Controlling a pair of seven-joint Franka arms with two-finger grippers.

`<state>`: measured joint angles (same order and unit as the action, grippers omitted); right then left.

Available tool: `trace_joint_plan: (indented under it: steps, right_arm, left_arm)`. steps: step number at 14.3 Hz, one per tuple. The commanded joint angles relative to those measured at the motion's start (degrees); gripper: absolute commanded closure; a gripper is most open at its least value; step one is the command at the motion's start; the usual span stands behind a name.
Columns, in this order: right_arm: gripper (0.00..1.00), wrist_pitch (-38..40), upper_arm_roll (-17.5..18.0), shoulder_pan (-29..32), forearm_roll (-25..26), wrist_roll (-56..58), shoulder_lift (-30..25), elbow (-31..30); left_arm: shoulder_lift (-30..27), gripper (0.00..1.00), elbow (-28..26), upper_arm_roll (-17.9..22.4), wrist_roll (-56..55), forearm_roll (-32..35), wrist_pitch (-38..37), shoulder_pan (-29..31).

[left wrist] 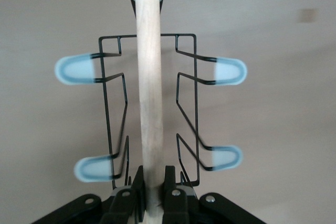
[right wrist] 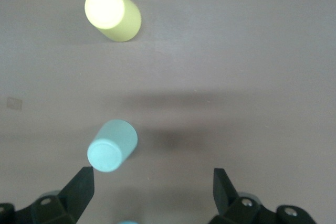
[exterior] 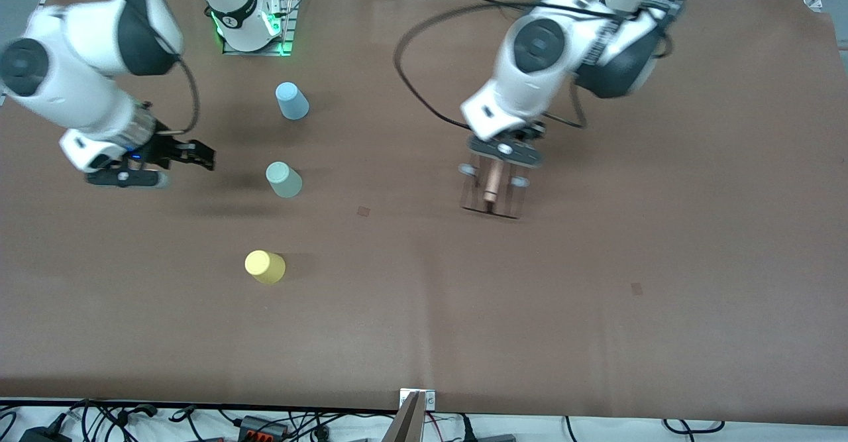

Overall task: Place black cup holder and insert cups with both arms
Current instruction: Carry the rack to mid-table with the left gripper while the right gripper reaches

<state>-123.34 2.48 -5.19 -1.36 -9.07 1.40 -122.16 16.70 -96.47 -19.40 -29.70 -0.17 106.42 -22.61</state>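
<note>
Right claw [exterior: 199,154] hangs over the surface [exterior: 596,296], fingers spread wide, just beside the mint cup [exterior: 283,179]. Blue cup [exterior: 291,101] stands farther back, yellow cup [exterior: 265,266] nearest the front camera. Left claw [exterior: 501,158] is clamped on the black cup holder's [exterior: 491,193] wooden rod, rack above mid-surface.
</note>
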Motion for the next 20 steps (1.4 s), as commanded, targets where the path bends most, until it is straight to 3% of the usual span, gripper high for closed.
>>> trace_joint_plan:
  steps: [1,5,9,15,16,17,18,20]
  right_arm:
    - [0.0,-10.3,-0.19,-2.89,-0.57,-4.18,-1.85,-8.08]
    - [0.0,-19.64,-0.19,-7.99,-0.57,-11.13,1.22,-11.0]
    - [0.0,-26.05,-0.19,-8.43,-0.49,-11.23,3.78,-13.27]
    - [0.0,-26.95,-0.19,-7.82,-0.49,-11.14,2.99,-16.26]
    - [0.0,-26.86,-0.19,-7.73,-0.49,-11.23,2.9,-16.79]
    - [0.0,-26.86,-0.19,-7.65,-0.49,-11.23,2.9,-17.06]
    - [0.0,-26.86,-0.11,-7.73,-0.49,-11.4,2.9,-17.15]
    - [0.0,-27.04,-0.11,-7.91,-0.49,-11.76,2.9,-17.33]
  left_arm:
    - [7.36,0.99,9.52,0.6,-9.81,0.08,1.59,-5.76]
    - [11.94,0.99,10.77,0.86,-17.83,0.87,11.67,-10.79]
    - [15.9,0.99,11.3,0.86,-22.23,4.82,17.58,-13.95]
    - [19.77,0.96,11.48,0.95,-22.24,7.11,22.43,-14.05]
    - [20.12,0.8,11.48,1.03,-22.24,8.07,22.43,-14.05]
    - [20.04,0.12,11.48,1.04,-21.8,9.99,22.43,-14.05]
    - [19.43,0.0,11.56,0.95,-22.06,12.8,22.26,-13.78]
    - [16.63,0.0,11.56,0.95,-21.54,13.62,17.37,-12.82]
